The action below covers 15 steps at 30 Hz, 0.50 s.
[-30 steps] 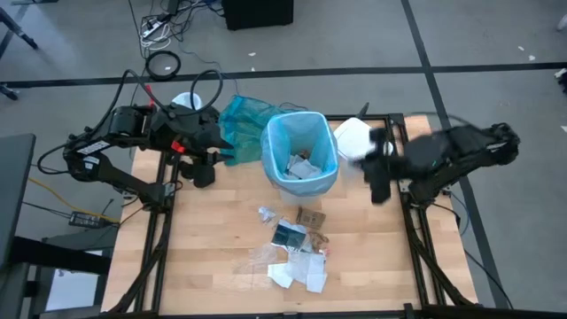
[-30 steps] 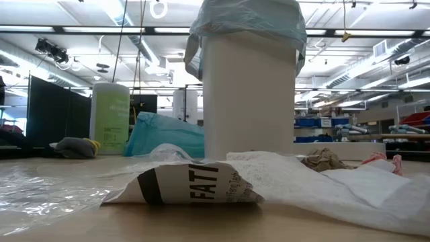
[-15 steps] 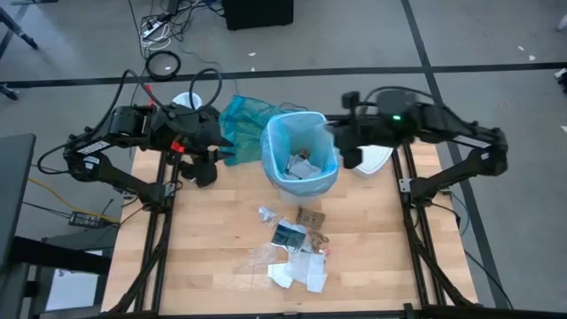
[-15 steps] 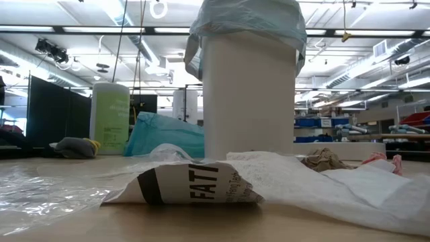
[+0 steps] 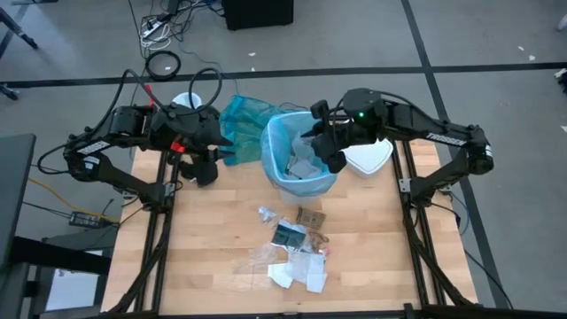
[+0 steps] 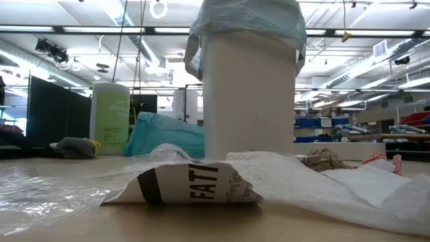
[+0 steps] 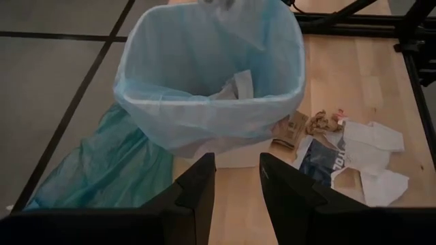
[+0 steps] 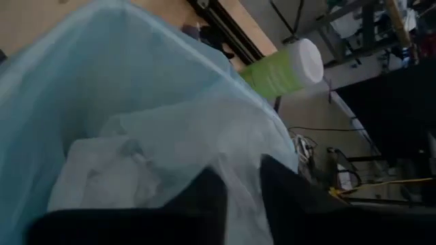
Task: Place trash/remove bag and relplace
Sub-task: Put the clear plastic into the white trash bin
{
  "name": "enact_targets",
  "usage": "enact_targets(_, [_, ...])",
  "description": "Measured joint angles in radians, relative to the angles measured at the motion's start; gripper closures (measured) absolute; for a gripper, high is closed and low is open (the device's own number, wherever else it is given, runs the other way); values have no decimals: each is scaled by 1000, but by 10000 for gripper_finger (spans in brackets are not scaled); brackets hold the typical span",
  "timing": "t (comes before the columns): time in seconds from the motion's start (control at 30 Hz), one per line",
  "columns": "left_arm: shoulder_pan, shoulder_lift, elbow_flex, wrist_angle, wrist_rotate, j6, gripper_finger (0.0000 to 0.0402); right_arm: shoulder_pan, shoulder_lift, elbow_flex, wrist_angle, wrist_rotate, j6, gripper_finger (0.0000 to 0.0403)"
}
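Over bag rim: right end effector slightly parted; left end effector spread, clear.

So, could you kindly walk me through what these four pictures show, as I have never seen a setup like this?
It is a robot with two dark arms at a wooden table.

One picture looks straight down from above, one looks level across the tabletop, and the other two come from cameras on each arm's wrist.

In the middle stands a white bin lined with a light blue bag, with some trash already inside. More trash lies on the table: crumpled paper, wrappers and clear plastic. A teal-green bag lies behind the bin.

The right gripper hangs over the bin's mouth; a thin, pale piece of trash hangs at its fingers. The left gripper waits open beside the bin, holding nothing.
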Motion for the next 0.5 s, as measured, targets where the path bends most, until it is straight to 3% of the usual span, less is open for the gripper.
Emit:
enact_targets(0.27, [0,-1,-70,31,3,-42,275,-1,-55,0,-13,36,-70,169])
enact_targets(0.37, [-1,0,-166,40,67,-47,275,0,-119,0,-13,55,-129,151])
enact_targets(0.5, [-4,1,-365,193,200,-98,275,5,-230,0,-13,73,-124,153])
